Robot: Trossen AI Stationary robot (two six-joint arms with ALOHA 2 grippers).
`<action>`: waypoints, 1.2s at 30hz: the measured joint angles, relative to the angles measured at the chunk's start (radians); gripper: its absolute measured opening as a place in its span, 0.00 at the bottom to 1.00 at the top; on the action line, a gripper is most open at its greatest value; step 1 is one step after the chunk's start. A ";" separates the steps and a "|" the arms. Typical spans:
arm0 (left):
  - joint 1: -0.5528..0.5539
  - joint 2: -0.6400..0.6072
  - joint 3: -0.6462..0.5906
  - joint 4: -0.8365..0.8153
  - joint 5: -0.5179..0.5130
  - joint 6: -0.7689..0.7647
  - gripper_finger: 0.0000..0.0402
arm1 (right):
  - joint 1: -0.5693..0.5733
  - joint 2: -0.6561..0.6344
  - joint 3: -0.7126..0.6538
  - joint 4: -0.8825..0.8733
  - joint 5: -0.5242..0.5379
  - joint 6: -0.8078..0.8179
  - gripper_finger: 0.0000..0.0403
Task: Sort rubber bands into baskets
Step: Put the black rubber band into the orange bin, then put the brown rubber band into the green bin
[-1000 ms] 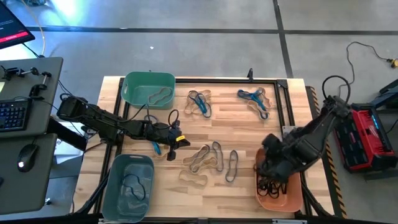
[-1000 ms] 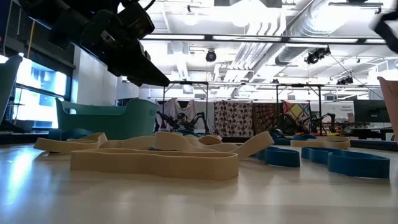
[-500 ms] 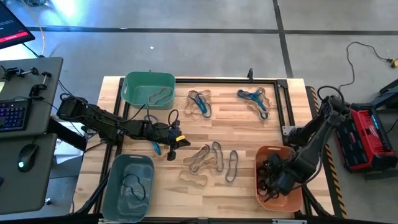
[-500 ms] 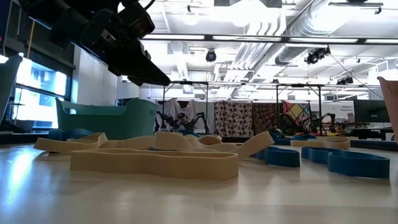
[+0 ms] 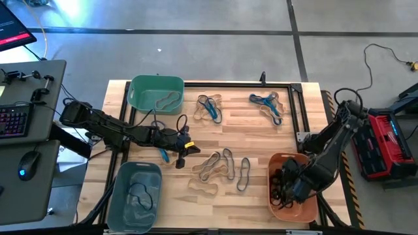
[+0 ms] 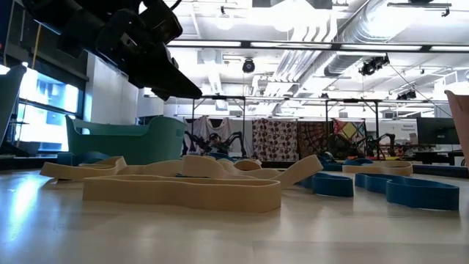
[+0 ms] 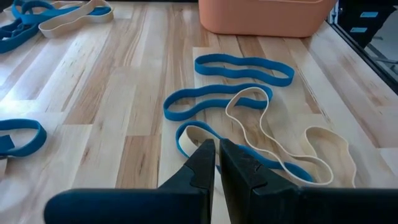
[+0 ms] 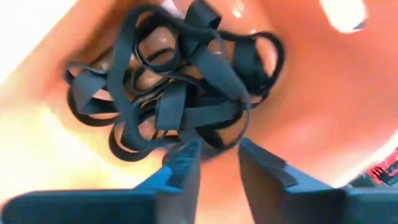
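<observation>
My right gripper [image 8: 217,152] stands open, pointing down into the orange basket [image 5: 307,207], just above a tangle of black rubber bands [image 8: 180,93] on its floor. My left gripper [image 7: 216,154] is shut and hovers slanting down over blue and tan rubber bands [image 7: 214,102] lying flat at the table's middle [image 5: 219,170]. It shows as a dark tip [image 6: 183,88] in the low view. The teal-green basket [image 5: 157,93] holds a tan band. A black band lies in the grey-blue basket [image 5: 135,196].
Two more heaps of blue and tan bands lie toward the far edge [image 5: 209,108] [image 5: 266,104]. A black frame [image 5: 297,111] runs round the wooden table top. A desk with keyboard and mouse [image 5: 19,124] stands left of the table, and a red case [image 5: 385,147] to its right.
My right gripper has gone toward the table's near edge and down into the orange basket, tipping over until it points down. The left arm has kept still.
</observation>
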 joint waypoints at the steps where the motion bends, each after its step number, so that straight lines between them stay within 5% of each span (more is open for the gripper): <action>1: 0.000 0.000 0.000 0.001 0.000 0.000 0.04 | -0.005 0.000 0.029 -0.033 0.012 0.000 0.31; 6: 0.000 0.000 0.000 0.039 0.000 -0.002 0.04 | -0.025 0.000 0.162 -0.149 0.161 -0.017 0.43; 11: 0.000 0.000 0.000 0.118 0.029 0.009 0.02 | -0.067 -0.008 0.247 -0.179 0.364 -0.112 0.42; 21: 0.039 0.000 0.000 0.151 0.089 0.009 0.00 | -0.344 -0.030 0.255 -0.162 0.581 -0.601 0.02; 28: 0.048 0.000 0.000 0.145 0.089 0.009 0.00 | -0.598 -0.034 0.255 -0.020 0.584 -0.946 0.01; 36: 0.048 0.000 0.000 0.108 0.035 -0.021 0.00 | -0.847 -0.034 0.255 0.308 0.424 -1.363 0.00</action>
